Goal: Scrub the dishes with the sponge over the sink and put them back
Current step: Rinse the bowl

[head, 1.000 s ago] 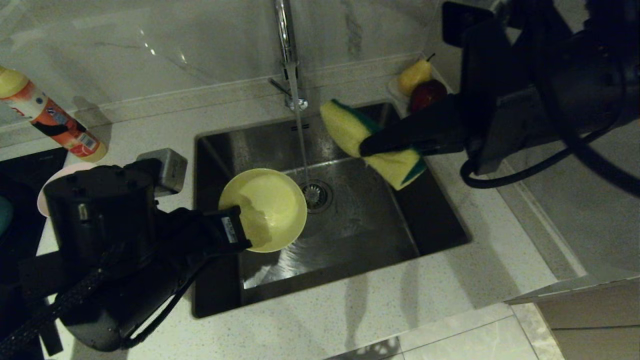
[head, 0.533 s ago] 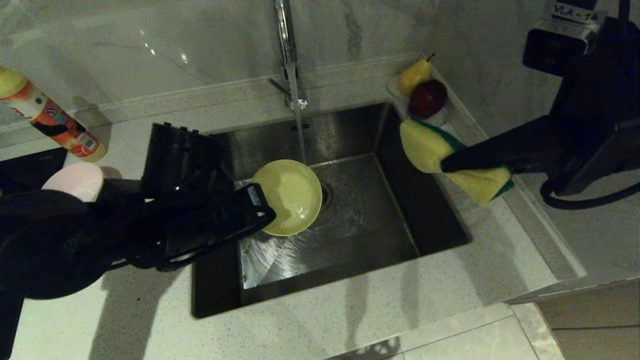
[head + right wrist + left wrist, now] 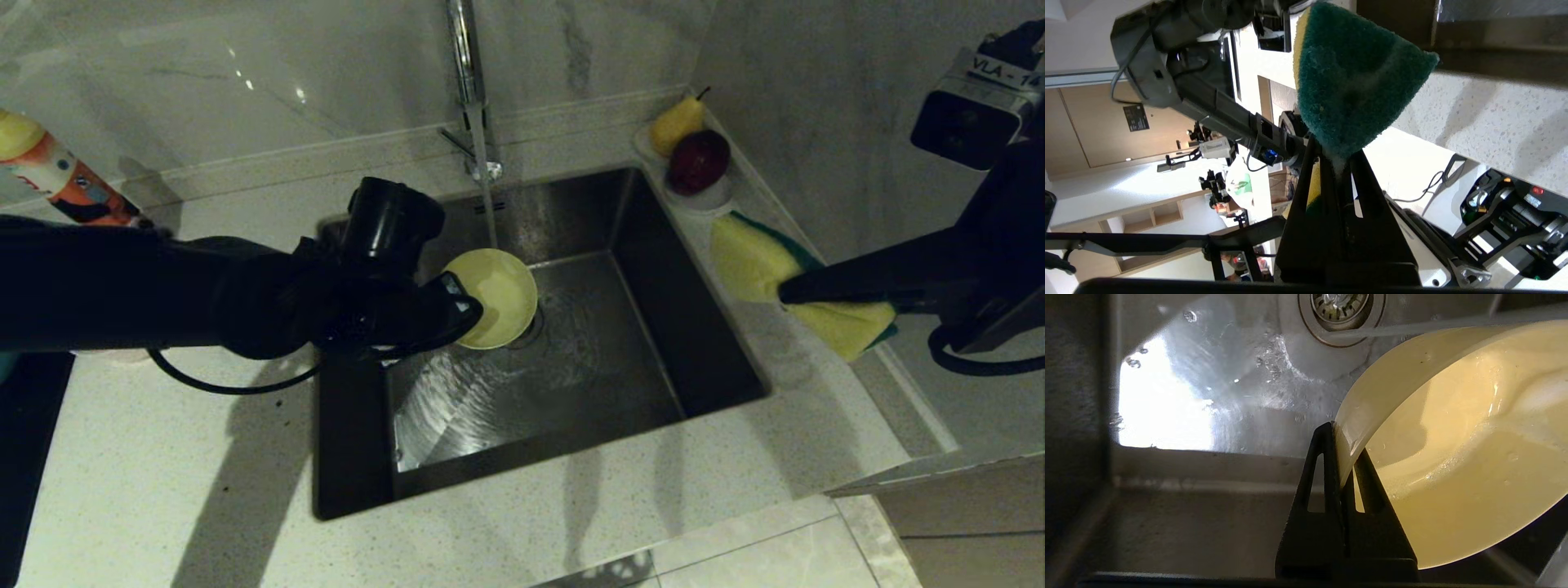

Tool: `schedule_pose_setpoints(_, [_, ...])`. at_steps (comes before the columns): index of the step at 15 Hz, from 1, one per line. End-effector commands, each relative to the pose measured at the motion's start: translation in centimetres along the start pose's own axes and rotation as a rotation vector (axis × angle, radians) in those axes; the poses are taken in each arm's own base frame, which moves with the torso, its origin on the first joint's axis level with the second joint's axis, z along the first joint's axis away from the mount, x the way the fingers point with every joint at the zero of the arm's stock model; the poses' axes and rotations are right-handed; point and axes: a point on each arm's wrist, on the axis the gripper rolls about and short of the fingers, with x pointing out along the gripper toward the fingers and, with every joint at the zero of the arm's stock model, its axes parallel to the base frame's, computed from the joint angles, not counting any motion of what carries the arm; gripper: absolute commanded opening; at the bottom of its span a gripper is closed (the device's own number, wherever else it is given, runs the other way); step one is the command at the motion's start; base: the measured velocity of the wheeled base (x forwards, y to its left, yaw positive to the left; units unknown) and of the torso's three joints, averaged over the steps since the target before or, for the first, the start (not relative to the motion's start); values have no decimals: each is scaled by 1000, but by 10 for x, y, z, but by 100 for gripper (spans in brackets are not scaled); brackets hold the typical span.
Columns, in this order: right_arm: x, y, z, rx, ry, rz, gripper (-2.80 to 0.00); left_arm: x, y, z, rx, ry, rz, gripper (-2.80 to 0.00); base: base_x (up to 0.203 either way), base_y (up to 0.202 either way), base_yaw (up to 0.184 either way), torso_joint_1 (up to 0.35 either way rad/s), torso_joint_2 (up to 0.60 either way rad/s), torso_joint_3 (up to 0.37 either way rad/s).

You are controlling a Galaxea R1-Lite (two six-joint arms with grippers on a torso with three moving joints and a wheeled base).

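Note:
The yellow bowl (image 3: 498, 296) hangs tilted on edge over the sink (image 3: 588, 384), beside the drain strainer (image 3: 1340, 302). My left gripper (image 3: 467, 306) is shut on its rim, with one finger inside the bowl (image 3: 1461, 449) and one outside, as the left wrist view shows around the left gripper (image 3: 1345, 441). Water runs from the faucet (image 3: 467, 73) just behind the bowl. My right gripper (image 3: 788, 291) is shut on the sponge (image 3: 759, 265) above the counter right of the sink. In the right wrist view the green face of the sponge (image 3: 1351, 81) sticks out past the right gripper (image 3: 1337, 153).
A white dish with a pear and an apple (image 3: 694, 147) stands at the sink's back right corner. A bottle (image 3: 61, 175) stands at the far left by the wall. The black cooktop (image 3: 33, 408) is at the left edge. The sink floor is wet.
My left arm swung the yellow bowl back and right, down to the water stream, tipping it more upright. My right gripper carried the sponge from over the sink out above the right counter.

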Motion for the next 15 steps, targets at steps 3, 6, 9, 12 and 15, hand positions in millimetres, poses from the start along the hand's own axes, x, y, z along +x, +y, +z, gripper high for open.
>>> schedule_pose_setpoints(3, [-1, -2, -4, 13, 6, -3, -280, 25, -5, 6, -51, 19, 50, -280, 0, 0, 0, 0, 0, 0])
schedule_pose_setpoints(6, [-2, -2, -4, 13, 8, 0, -280, 29, -3, 19, -90, 0, 66, -280, 0, 0, 0, 0, 0, 0])
schedule_pose_setpoints(9, [-2, -3, -6, 16, 11, -2, -280, 31, -3, 21, -99, -4, 67, -280, 0, 0, 0, 0, 0, 0])
schedule_pose_setpoints(12, [-1, -3, -6, 16, 10, -5, -280, 30, -4, 24, -107, 17, 40, -280, 0, 0, 0, 0, 0, 0])
schedule_pose_setpoints(15, [-1, -3, -6, 16, 10, -5, -280, 25, -2, 23, -119, 41, 57, -280, 0, 0, 0, 0, 0, 0])
